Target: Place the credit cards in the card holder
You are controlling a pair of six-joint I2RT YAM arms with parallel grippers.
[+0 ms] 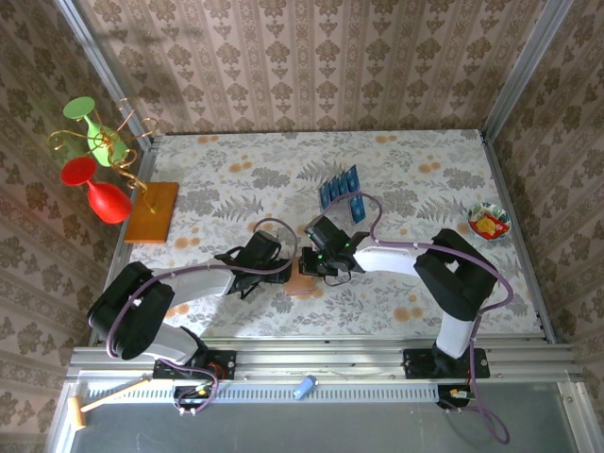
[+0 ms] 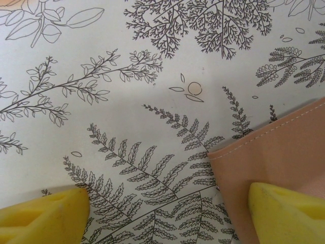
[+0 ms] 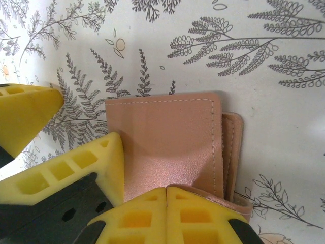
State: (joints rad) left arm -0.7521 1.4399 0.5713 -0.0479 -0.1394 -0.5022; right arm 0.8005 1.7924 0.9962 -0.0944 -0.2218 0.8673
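In the overhead view the left arm (image 1: 189, 278) is pointing toward frame centre. The left jaws are standing wide apart. In the left wrist view one finger (image 2: 45, 218) is sitting over bare worktop (image 2: 127, 40) at lower left, and the other is overlapping the holder (image 2: 274, 152) at lower right. So the holder is lying at the right of that gap, only partly inside it.

Overhead, a single holder (image 1: 302, 283) is showing, folded shut just below centre, between the two arms. The right jaws are pressing together. In the right wrist view their fingertips (image 3: 147, 201) look clamped on the near edge of the holder (image 3: 167, 137) at bottom centre, and its layered open side is facing frame right.

The cards (image 1: 340, 187) are standing in a fanned blue row above the holder, nearer the right arm (image 1: 406, 257). I am counting roughly six, though they are too small to be sure. The holder probably needs spreading open before any card goes in.
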